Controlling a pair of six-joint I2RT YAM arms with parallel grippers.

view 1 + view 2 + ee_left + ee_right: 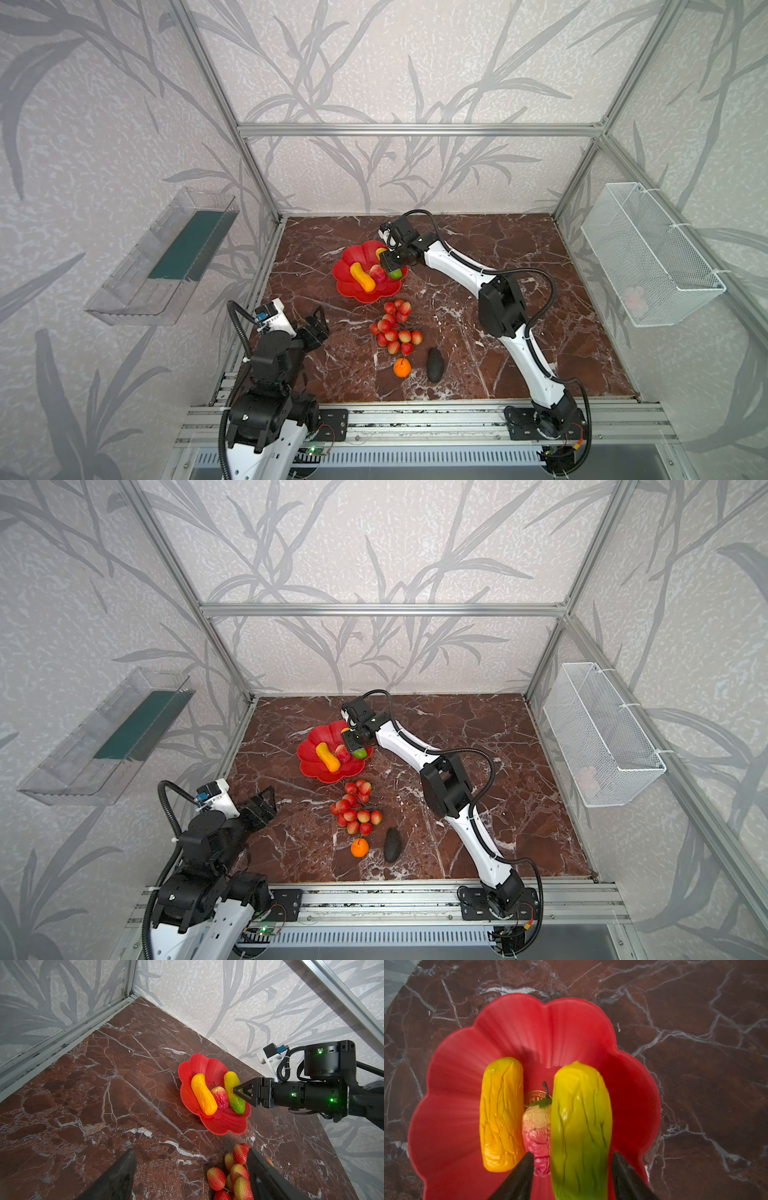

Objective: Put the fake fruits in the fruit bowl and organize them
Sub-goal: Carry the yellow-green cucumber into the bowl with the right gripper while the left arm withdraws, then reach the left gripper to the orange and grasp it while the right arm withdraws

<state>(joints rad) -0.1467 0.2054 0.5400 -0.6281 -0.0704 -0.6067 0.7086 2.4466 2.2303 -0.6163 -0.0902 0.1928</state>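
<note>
Marble-patterned brown counter inside an aluminium-framed cell with leaf-print walls; a clear tray hangs on the left wall, a wire basket on the right.

Bowl sits left of centre, toward the far side. It holds an orange fruit, a strawberry and a green fruit, lying side by side with long axes roughly parallel.

Right gripper is over the bowl's right side, jaws parted and straddling the green fruit's near end, gaps showing on both sides in the right wrist view; judged a release, fruit resting in the bowl.

Left gripper hangs spread and empty near the left front of the counter.

Outside the bowl: red fruit cluster just near of the bowl, then orange and avocado, its long axis running near to far. The cluster lies right of the left gripper and close to it; that arm is judged nearer for the coming pick.
</note>
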